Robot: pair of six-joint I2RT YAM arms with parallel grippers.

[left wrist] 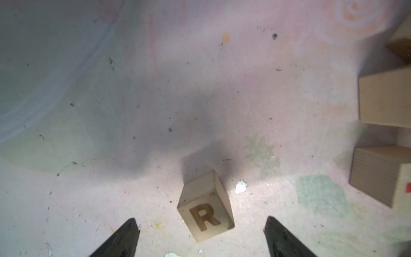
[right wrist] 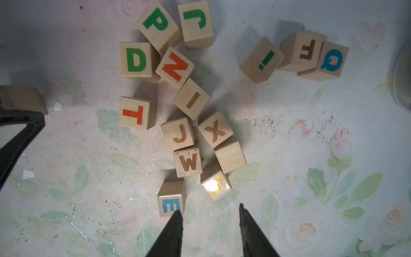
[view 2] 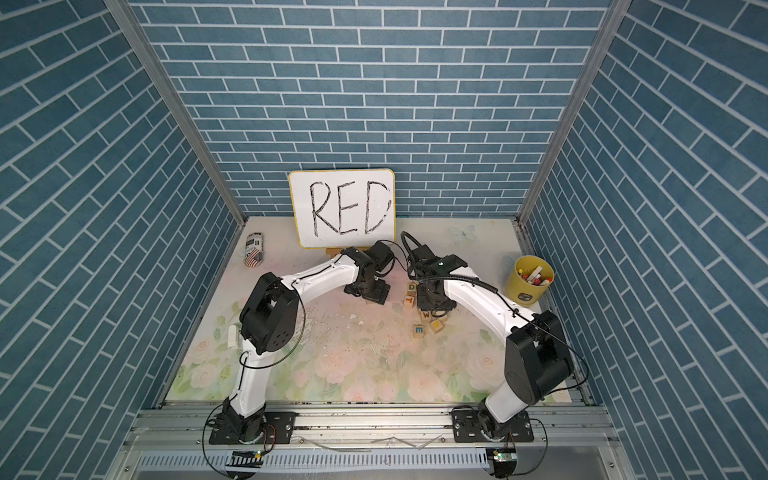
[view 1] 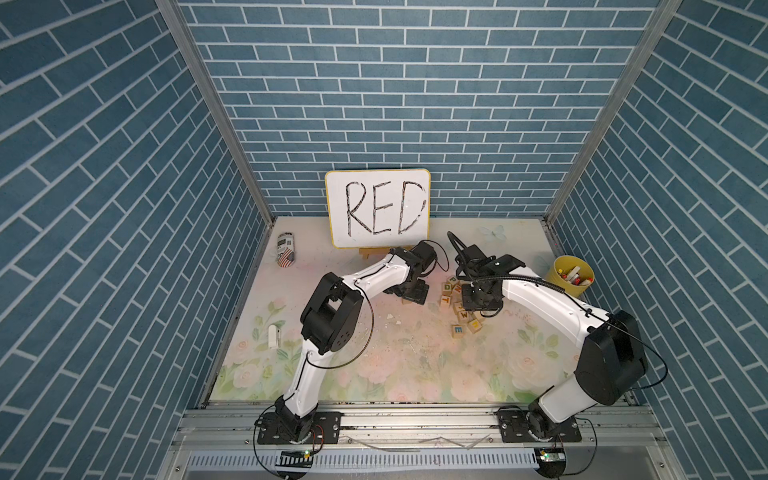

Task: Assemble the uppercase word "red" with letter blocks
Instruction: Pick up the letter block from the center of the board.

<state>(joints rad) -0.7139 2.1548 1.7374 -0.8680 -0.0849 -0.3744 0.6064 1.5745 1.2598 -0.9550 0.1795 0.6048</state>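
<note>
blue brick-patterned walls enclosed a worn floral table surface (view 1: 374, 365), where we noted scuffs and small white chips. at the back stood the whiteboard (view 1: 377, 208) with handwritten red, on a small wooden easel. a patterned can (view 1: 286, 249) lay near the rear corner on the left, a white object (view 1: 273, 336) lay beside the left arm, and a yellow cup (view 1: 573, 275) of markers stood beyond the right arm.

we found the left gripper (left wrist: 201, 231) low over the table with its fingers apart, one on each side of the r block (left wrist: 205, 213) and not touching it. this block sat alone, rotated slightly, with a white chip just beside it.

we saw the right gripper (right wrist: 210, 220) empty, its fingers narrowly apart, above the e block (right wrist: 171, 201), one fingertip overlapping that block in the right wrist view. the d block (right wrist: 136, 59) lay at the far side of the cluster, touching the p block (right wrist: 158, 24) and n block (right wrist: 175, 66). the t block (right wrist: 138, 113), the j, x and w blocks crowded the space between d and e. three further blocks (right wrist: 295, 56) lay apart.
</note>
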